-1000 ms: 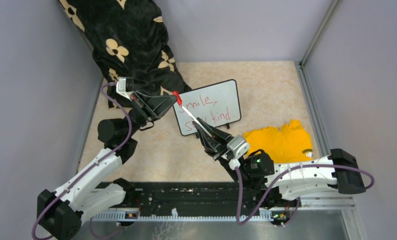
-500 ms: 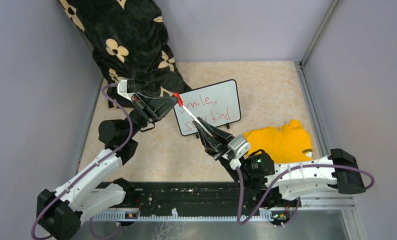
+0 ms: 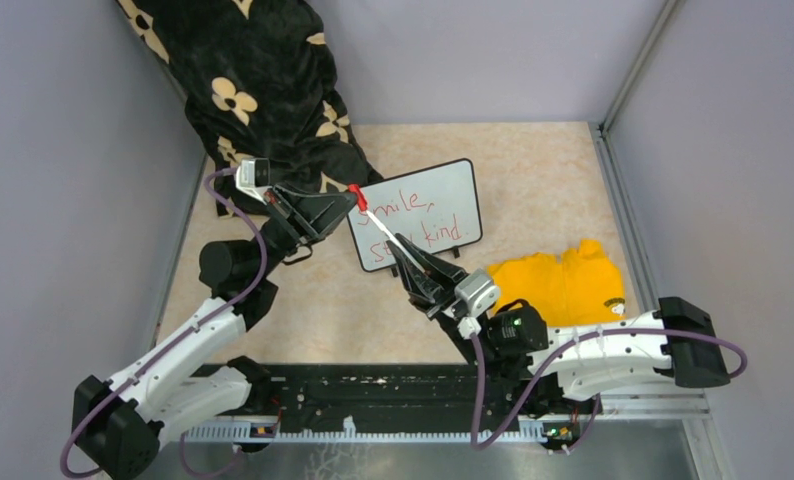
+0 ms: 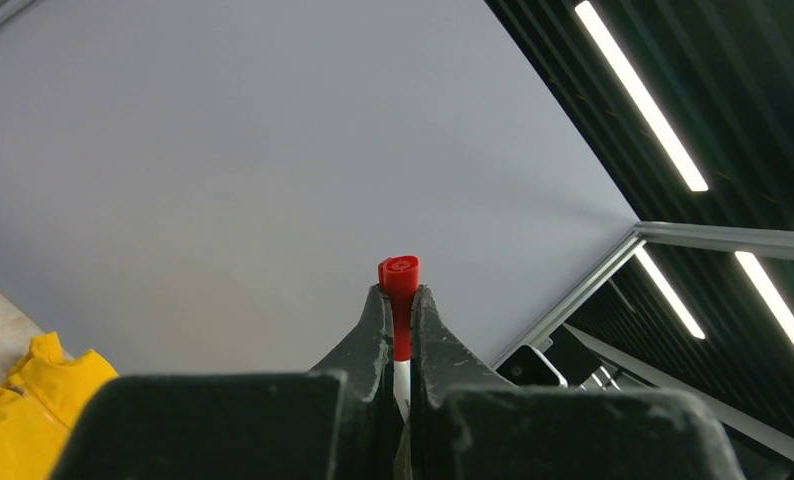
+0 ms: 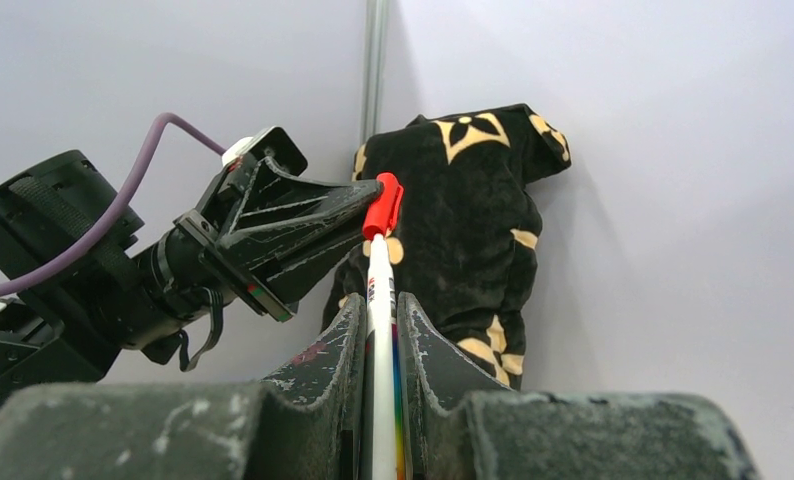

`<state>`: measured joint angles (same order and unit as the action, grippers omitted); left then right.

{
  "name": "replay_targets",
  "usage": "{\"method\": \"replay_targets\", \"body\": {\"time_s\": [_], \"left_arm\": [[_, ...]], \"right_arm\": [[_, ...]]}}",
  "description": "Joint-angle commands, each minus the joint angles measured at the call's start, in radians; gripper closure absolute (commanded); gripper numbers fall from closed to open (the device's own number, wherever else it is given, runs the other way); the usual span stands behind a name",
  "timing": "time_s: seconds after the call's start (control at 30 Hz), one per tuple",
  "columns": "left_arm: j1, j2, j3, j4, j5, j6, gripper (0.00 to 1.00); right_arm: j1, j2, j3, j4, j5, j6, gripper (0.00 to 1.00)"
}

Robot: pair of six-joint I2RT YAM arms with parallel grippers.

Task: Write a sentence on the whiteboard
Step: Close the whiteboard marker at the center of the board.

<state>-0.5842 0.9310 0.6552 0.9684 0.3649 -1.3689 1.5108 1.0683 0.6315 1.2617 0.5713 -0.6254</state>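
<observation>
The whiteboard (image 3: 451,190) lies on the table in the top view, with the sentence (image 3: 413,225) in red on it. A white marker (image 3: 383,228) with a red cap (image 3: 354,193) is held above the board's left edge. My right gripper (image 3: 401,250) is shut on the marker's body (image 5: 379,300). My left gripper (image 3: 347,201) is shut on the red cap. The cap (image 5: 383,205) sits tilted at the marker's tip, not yet pushed on, between the left fingertips (image 5: 358,195). The left part of the writing is partly hidden by the marker.
A black blanket with cream flowers (image 3: 253,90) hangs over the back left corner. A yellow cloth (image 3: 563,285) lies right of the board and also shows in the left wrist view (image 4: 33,400). Grey walls close in on the sides.
My left arm has edged slightly to the right with the cap. The right gripper and the marker body have hardly moved.
</observation>
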Motion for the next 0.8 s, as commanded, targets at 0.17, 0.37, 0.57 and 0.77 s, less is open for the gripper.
{"method": "replay_targets", "body": {"time_s": [0.17,0.37,0.57,0.77], "left_arm": [[-0.061,0.019,0.015,0.057,-0.018,-0.002,1.00],[-0.098,0.031,0.013,0.054,-0.050,0.011,1.00],[-0.158,0.031,0.010,0.023,-0.142,0.046,1.00],[-0.211,0.040,0.003,0.015,-0.215,0.059,1.00]], "right_arm": [[-0.010,0.023,0.046,0.079,0.023,-0.023,1.00],[-0.012,0.036,0.043,0.125,0.039,-0.043,1.00],[-0.011,0.078,0.053,0.214,0.103,-0.102,1.00],[-0.012,0.132,0.056,0.334,0.153,-0.174,1.00]]}}
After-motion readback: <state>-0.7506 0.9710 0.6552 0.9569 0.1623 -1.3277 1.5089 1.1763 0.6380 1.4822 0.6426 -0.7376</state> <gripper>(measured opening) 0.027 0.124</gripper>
